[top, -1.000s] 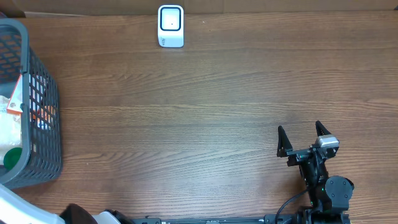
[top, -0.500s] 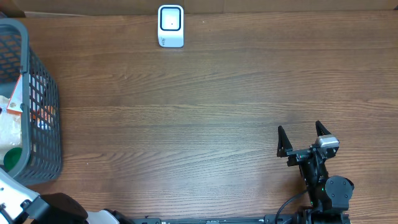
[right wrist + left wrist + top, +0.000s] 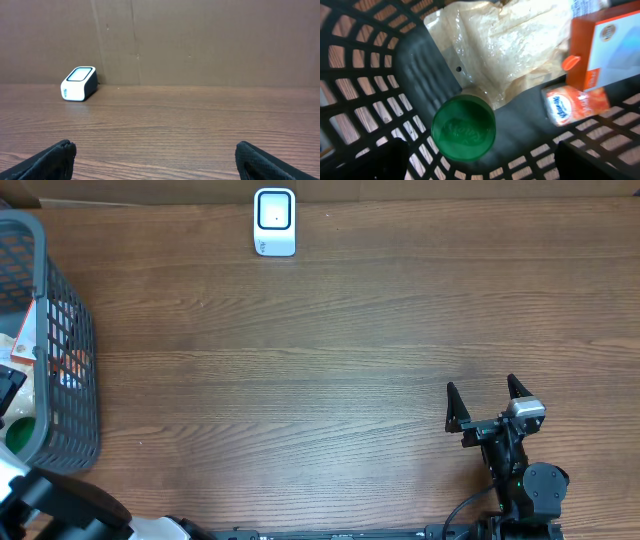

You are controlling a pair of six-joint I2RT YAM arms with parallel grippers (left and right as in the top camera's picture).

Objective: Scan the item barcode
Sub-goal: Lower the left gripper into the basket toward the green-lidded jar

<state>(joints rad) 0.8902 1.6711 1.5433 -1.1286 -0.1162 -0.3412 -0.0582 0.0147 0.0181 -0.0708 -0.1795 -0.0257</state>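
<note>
one scanner (image 3: pixel 274 222), one basket (image 3: pixel 70 380), one green lid (image 3: pixel 463 129).

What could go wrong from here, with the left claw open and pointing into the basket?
1. The green lid sits against the clear bag. The open left claw may pinch bag film along with it.
2. The basket mesh is close to both fingers, so one could snag on the way in or out.
3. The scanner stands at the far edge of the table, so a weak grip could drop the item on the way.
</note>
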